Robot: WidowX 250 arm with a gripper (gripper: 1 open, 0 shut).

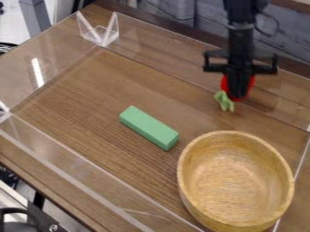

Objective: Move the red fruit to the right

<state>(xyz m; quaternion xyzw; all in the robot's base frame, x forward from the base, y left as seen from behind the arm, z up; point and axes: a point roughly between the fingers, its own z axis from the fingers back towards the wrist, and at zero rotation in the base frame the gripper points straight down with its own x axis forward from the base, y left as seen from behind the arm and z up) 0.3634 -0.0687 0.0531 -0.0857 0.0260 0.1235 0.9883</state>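
On the right side of the wooden desk (91,95), towards its far edge, the black arm (245,27) comes straight down from above and ends in its fingers (238,84), which point at the wood below. The fingers are closed narrowly on the red fruit (231,93), which is gripped between them with its glossy red body partly hidden by the black metal. The fruit's green leafy cap sticks out at the lower left, tilted down towards the desk; whether the cap touches the wood cannot be told.

A green rectangular block (149,127) lies flat near the middle of the desk, set at a slant, well apart from the fruit and to its left and nearer the camera. A round wooden bowl (183,178) stands upright in the near right corner, just beside the block's right end, with nothing visible inside it. The fruit hangs beyond the bowl's far rim, apart from it. Low clear plastic walls (34,65) fence the desk on all sides.
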